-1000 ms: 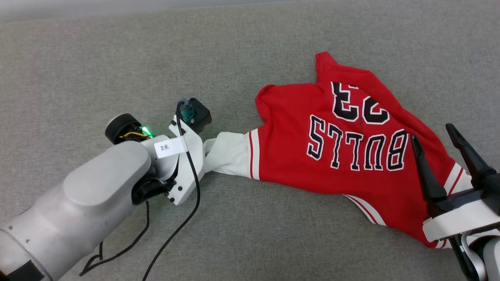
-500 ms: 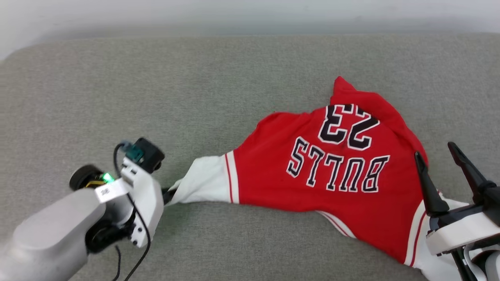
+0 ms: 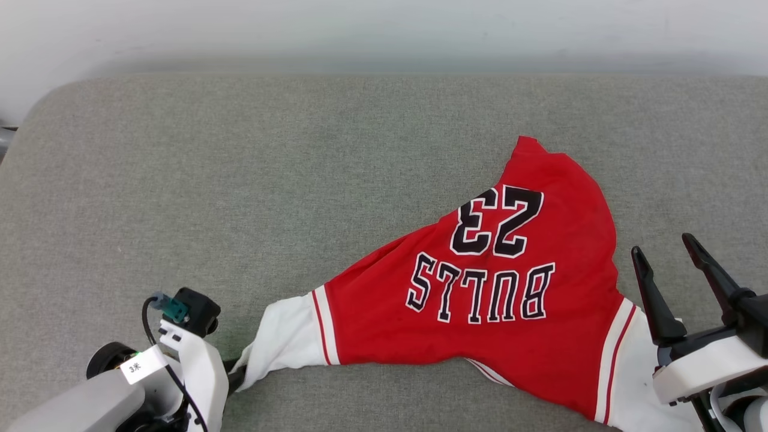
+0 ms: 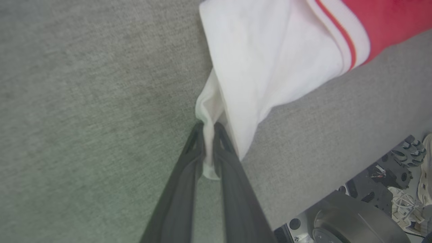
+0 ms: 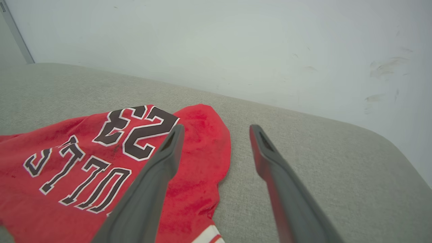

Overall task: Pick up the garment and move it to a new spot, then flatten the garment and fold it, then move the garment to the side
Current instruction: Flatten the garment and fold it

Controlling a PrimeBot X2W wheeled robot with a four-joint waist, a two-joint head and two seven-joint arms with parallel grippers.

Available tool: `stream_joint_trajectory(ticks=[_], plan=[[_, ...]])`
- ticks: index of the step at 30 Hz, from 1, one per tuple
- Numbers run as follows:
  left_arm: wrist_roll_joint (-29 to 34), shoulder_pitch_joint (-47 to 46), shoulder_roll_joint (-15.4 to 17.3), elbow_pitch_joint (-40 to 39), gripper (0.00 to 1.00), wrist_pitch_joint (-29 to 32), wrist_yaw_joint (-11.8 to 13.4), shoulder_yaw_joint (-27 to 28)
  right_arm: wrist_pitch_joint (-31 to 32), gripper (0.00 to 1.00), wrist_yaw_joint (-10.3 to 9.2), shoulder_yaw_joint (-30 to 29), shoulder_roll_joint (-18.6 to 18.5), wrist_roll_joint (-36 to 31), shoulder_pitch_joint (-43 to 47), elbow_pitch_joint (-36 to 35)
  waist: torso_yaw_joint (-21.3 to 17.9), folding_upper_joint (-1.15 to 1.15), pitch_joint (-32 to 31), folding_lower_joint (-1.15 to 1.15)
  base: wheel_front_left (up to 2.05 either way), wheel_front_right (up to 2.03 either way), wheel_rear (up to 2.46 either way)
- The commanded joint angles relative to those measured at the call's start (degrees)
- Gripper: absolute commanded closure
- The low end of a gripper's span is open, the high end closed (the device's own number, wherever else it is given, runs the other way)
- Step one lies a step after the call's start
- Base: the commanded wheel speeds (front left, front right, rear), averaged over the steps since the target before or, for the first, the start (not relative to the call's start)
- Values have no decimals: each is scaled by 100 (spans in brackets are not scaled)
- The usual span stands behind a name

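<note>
Garment: red short-sleeved jersey shirt (image 3: 480,312) with white sleeves, black-and-white lettering up, stretched out on grey fabric surface (image 3: 240,180) | left gripper (image 4: 208,127): fingers pressed together, pinching one white sleeve's edge | right gripper (image 3: 661,244): fingers spread, empty, just beside other sleeve

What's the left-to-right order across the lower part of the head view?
left gripper → white sleeve pinched in it → red body of the garment → right gripper, open
</note>
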Motion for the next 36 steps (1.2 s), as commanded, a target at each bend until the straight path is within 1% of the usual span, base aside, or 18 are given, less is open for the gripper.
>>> stream_joint_trajectory(ticks=[1, 5, 8, 11, 14, 17, 22, 25, 29, 36], plan=[[69, 11, -48, 45, 0, -136, 66, 62, 15, 0, -8, -17, -19, 30, 74, -27, 8, 0, -32, 0, 0, 0, 0], [437, -453, 45, -96, 0, -623, 189, 331, 49, 0, -9, -36, -40, 18, 68, -92, 0, 0, -95, 0, 0, 0, 0], [628, -810, 103, -268, 0, -870, 257, 554, 52, 0, -9, -42, -20, 2, 77, -131, -20, 0, -129, 0, 0, 0, 0], [681, -1226, 44, -430, 0, -841, 216, 736, 52, 0, -9, -32, 12, -12, 91, -154, -43, 0, -137, 0, 0, 0, 0], [684, -1645, -151, -562, 0, -491, 52, 726, 47, 0, -9, 7, 42, -19, 55, -164, -99, 0, -115, 0, 0, 0, 0], [407, -1965, -434, -537, 0, 107, -171, 646, 39, 0, -9, 49, 51, -19, -32, -171, -179, 0, -68, 0, 0, 0, 0], [424, -2449, -899, -178, 0, 1098, -397, 257, 7, 0, -9, 134, 103, -45, -157, -192, -377, 0, 69, 0, 0, 0, 0], [477, -2578, -1073, 178, 0, 1557, -499, 12, -29, 0, -9, 163, 153, -62, -236, -185, -502, 0, 179, 0, 0, 0, 0], [656, -2502, -1271, 597, 0, 1909, -611, -205, -96, 0, -9, 147, 194, -74, -326, -137, -643, 0, 323, 0, 0, 0, 0], [884, -2103, -1483, 1107, 0, 2114, -688, -354, -205, 0, -9, 148, 242, -74, -479, -9, -763, 0, 558, 0, 0, 0, 0]])
